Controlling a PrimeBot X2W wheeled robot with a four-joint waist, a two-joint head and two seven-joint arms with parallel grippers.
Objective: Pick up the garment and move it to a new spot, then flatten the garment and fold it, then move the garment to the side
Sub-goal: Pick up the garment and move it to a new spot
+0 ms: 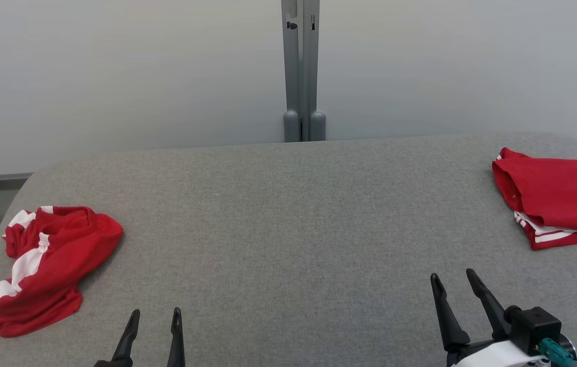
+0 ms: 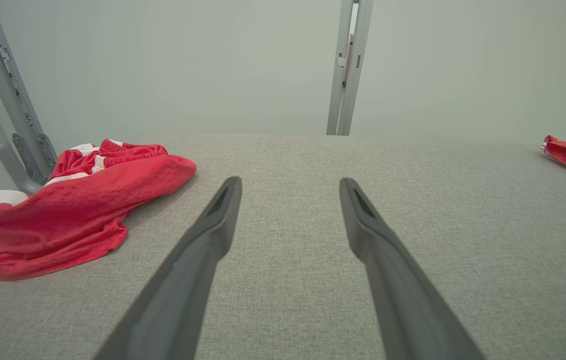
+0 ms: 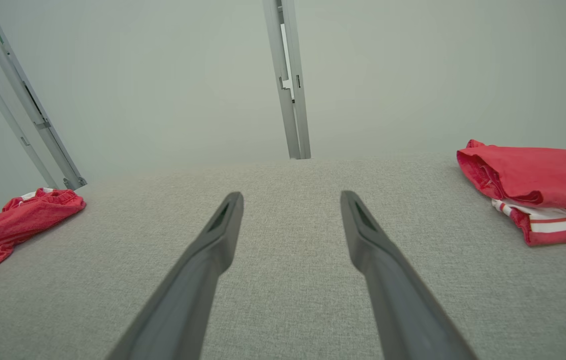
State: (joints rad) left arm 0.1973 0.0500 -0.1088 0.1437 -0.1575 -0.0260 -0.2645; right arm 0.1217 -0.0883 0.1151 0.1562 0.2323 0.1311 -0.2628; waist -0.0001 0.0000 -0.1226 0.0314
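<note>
A crumpled red garment with white stripes [image 1: 44, 265] lies at the left edge of the grey table [image 1: 288, 214]; the left wrist view has it at the left [image 2: 83, 205] and the right wrist view at the far left [image 3: 8, 230]. My left gripper [image 1: 156, 316] hovers open near the front edge, just right of the garment, nothing between its fingers [image 2: 290, 182]. My right gripper [image 1: 454, 278] stands open at the front right, empty as well [image 3: 290, 197].
Folded red clothing with a dark number and white stripes [image 1: 556, 201] lies stacked at the table's right edge [image 3: 538, 190]. A grey upright post [image 1: 301, 71] stands behind the table's far edge before a pale wall. Metal frame legs [image 2: 8, 110] stand at the left.
</note>
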